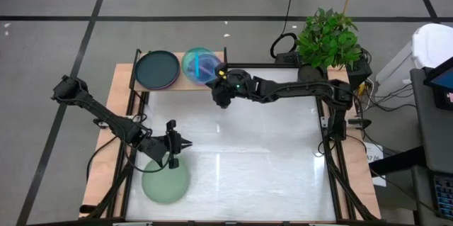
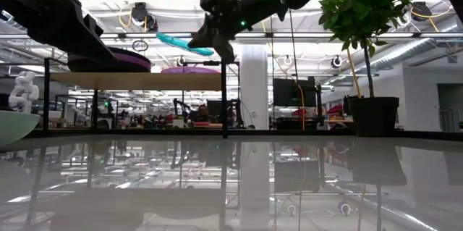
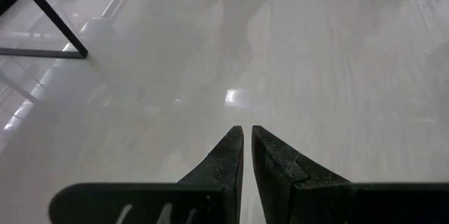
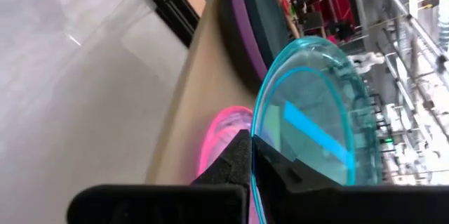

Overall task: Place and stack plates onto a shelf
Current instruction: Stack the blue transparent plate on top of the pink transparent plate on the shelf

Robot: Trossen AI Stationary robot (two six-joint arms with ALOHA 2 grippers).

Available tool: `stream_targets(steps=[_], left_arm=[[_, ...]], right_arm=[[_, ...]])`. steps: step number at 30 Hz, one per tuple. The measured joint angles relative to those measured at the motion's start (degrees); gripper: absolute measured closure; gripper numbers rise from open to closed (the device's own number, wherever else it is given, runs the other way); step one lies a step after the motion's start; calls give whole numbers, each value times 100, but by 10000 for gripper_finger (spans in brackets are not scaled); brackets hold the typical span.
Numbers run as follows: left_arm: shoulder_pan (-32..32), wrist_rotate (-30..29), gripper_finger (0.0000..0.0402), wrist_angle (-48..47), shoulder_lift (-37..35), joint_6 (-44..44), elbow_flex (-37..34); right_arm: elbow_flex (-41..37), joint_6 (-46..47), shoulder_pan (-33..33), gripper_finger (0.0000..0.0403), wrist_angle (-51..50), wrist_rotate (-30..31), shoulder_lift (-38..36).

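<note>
My right gripper (image 1: 214,76) (image 4: 251,136) is over the shelf's right half, shut on a cyan plate (image 1: 198,64) (image 2: 182,43) (image 4: 316,119). That plate hangs tilted above a pink plate (image 2: 189,70) (image 4: 223,131) lying on the light-wood shelf (image 1: 178,84) (image 2: 137,79). On the shelf's left half a black plate (image 1: 157,69) (image 4: 265,20) sits on a purple one (image 2: 108,61) (image 4: 237,13). A sage-green plate (image 1: 165,178) (image 2: 14,126) lies on the table near its near-left corner. My left gripper (image 1: 185,143) (image 3: 247,131) is shut and holds nothing, just beyond the green plate. My right gripper pinches the cyan plate's rim (image 4: 261,122) between its two fingers, on the side facing the table's right. The fingers come roughly level from the table's right. The plate is lifted clear and tilted, its held side lower, over the pink plate.
A potted plant (image 1: 327,38) (image 2: 365,14) stands at the table's far right corner. The shelf's black posts (image 2: 224,101) rise from the far-left part of the table. The white tabletop (image 1: 248,155) stretches bare between the two arms.
</note>
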Motion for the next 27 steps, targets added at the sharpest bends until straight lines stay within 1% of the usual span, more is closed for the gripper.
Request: stream_targets(steps=[4, 8, 13, 18, 24, 27], left_arm=[[0, 3, 365, -1, 0, 2, 0], [0, 4, 365, -15, 0, 5, 0], [0, 6, 365, -12, 0, 29, 0], [0, 9, 365, -13, 0, 13, 0], [0, 17, 365, -35, 0, 31, 0], [0, 26, 365, -80, 0, 31, 0]], right_arm=[[11, 317, -61, 403, -37, -11, 62], [10, 444, -96, 403, -146, -13, 62], [10, 678, -129, 403, -143, -482, 62], [10, 919, -202, 403, -172, -458, 62], [8, 938, -200, 403, -200, -504, 62], [6, 1032, -267, 402, -217, -656, 62]])
